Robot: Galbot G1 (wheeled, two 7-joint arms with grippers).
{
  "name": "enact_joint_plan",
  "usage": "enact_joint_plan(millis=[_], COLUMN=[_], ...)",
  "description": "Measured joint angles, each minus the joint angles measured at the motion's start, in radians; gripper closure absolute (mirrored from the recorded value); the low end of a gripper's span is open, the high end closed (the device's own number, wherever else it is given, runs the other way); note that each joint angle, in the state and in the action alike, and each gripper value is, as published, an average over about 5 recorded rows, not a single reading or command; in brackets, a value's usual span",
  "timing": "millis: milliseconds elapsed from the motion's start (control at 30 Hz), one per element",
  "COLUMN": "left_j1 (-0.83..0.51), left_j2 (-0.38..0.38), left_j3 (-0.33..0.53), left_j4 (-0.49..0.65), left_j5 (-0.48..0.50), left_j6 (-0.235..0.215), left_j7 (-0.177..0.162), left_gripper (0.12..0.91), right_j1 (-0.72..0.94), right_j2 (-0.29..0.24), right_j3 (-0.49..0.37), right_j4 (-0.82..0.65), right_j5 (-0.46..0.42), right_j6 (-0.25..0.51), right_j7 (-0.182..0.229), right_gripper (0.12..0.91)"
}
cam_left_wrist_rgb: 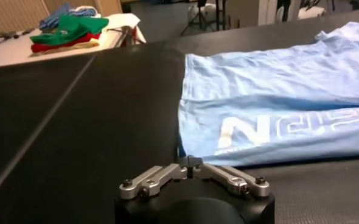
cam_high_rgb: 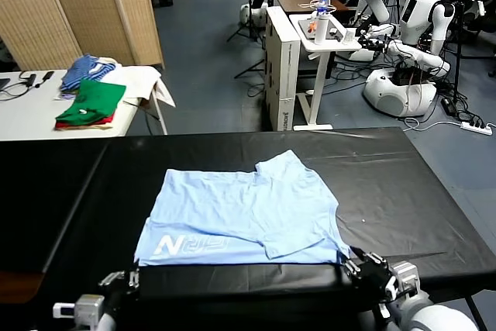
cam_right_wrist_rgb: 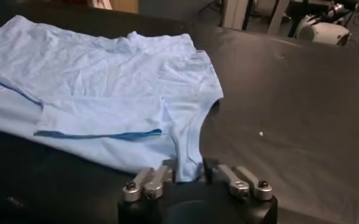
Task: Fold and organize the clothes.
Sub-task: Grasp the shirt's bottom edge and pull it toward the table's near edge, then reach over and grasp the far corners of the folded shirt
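Head view shows the T-shirt (cam_high_rgb: 244, 215) folded once; the left gripper (cam_left_wrist_rgb: 191, 169) looks partly open just short of the hem corner, while the right gripper (cam_right_wrist_rgb: 190, 172) stands spread astride the other corner, so both should back straight off without dragging cloth.

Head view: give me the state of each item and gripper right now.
Light sky-blue cotton T-shirt: folded, flat on black table, lettering up.
Left gripper: at shirt's near corner.
Right gripper: open, shirt collar between fingers.
Green-and-red folded garments: stacked on white side table.

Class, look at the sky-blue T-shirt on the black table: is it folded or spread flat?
Partly folded: the T-shirt lies with a sleeve flap turned over its body, lettering facing up near the front edge.
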Motion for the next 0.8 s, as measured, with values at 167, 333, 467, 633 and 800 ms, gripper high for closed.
enact_joint_plan(millis=[167, 333, 467, 633, 800], left_j1=[0.002, -0.067, -0.200, -0.405, -0.604], left_j2=[-0.008, 0.012, 0.049, 0.108, 0.161], left_j3=[-0.018, -0.032, -0.020, 0.025, 0.111], left_j4=[-0.034, -0.033, 0.001, 0.074, 0.170], left_j5=[0.021, -0.078, -0.224, -0.393, -0.459], left_j6=[0.014, 0.044, 0.093, 0.141, 0.157], left_j7=[0.009, 0.037, 0.003, -0.022, -0.026], left_gripper=[0.166, 0.125, 0.123, 0.123, 0.123], right_j1=[0.087, 0.267, 0.411, 0.597, 0.780], right_j2=[-0.017, -0.039, -0.040, -0.027, 0.003], right_j3=[-0.008, -0.077, -0.152, -0.266, -0.387], right_j4=[-0.018, -0.098, -0.182, -0.292, -0.420], right_j5=[0.061, 0.145, 0.183, 0.210, 0.212], right_j6=[-0.021, -0.066, -0.089, -0.113, -0.114], right_j7=[0.038, 0.097, 0.127, 0.154, 0.155], right_gripper=[0.118, 0.118, 0.118, 0.118, 0.118])
